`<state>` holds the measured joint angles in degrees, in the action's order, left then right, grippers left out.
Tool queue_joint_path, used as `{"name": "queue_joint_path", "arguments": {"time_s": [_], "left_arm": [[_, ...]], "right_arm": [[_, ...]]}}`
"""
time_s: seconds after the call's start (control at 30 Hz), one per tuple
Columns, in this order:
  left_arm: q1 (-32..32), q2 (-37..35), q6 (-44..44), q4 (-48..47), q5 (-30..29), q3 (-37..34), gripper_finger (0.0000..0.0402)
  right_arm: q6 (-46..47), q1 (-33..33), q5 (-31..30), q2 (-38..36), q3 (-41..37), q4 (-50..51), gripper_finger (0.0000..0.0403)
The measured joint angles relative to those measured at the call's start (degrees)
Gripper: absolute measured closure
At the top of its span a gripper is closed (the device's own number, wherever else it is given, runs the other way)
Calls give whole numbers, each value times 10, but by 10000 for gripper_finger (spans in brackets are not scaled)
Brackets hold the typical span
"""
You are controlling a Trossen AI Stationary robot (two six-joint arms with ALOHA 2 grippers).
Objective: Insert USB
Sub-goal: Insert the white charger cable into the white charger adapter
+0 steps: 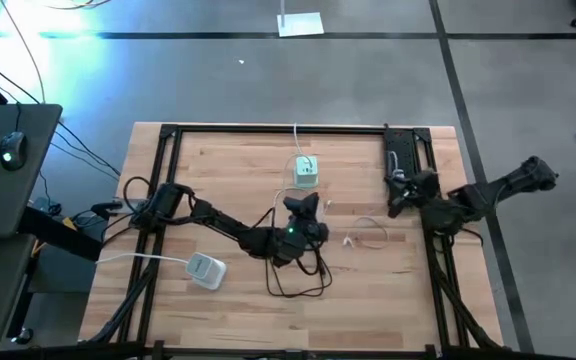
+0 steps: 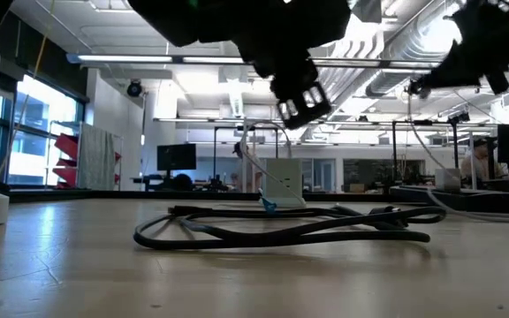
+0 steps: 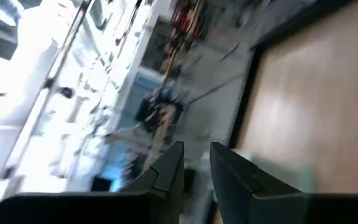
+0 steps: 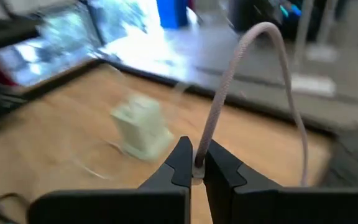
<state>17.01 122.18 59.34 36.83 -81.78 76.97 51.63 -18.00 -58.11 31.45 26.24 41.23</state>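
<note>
The pale wood-plank surface (image 1: 368, 290) carried a boxy white charger block (image 1: 306, 171). The right gripper (image 4: 196, 163) had its jaws pinching a thin, stiff white USB cable (image 4: 229, 81). The left gripper (image 3: 196, 163) hung above a coiled black rubbery cable (image 2: 281, 230), jaws slightly spread and empty.

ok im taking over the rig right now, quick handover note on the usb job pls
Right gripper: shut on the white cable, pinching it near one end, held above the table's right side.
Left gripper: open, nothing between the fingers, lifted over the middle of the table just short of the charger block.
Charger block: stands at the table's centre toward the far edge. A black cable lies coiled in front of it. A second white adapter sits near the left front.
Done: the white cable is picked up.
Left: bring its plug to the charger block and push it in; it isn't inserted yet, as far as the views show.
</note>
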Motion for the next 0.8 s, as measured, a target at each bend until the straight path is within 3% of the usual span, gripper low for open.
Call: {"name": "queue_joint_path", "arguments": {"time_s": [0.23, 0.47, 0.6, 0.8], "left_arm": [[43, -61, -219, -31, -53, -115, 354], [51, -101, -467, -31, -5, -220, 366], [39, -107, -487, -30, 40, -234, 372], [40, -107, -487, -31, 51, -237, 376]], "right_arm": [[121, 140, 73, 66, 0, 122, 402], [170, 225, 48, 111, 0, 101, 402], [180, 265, 60, 161, 0, 47, 402], [215, 318, 98, 228, 0, 31, 402]]}}
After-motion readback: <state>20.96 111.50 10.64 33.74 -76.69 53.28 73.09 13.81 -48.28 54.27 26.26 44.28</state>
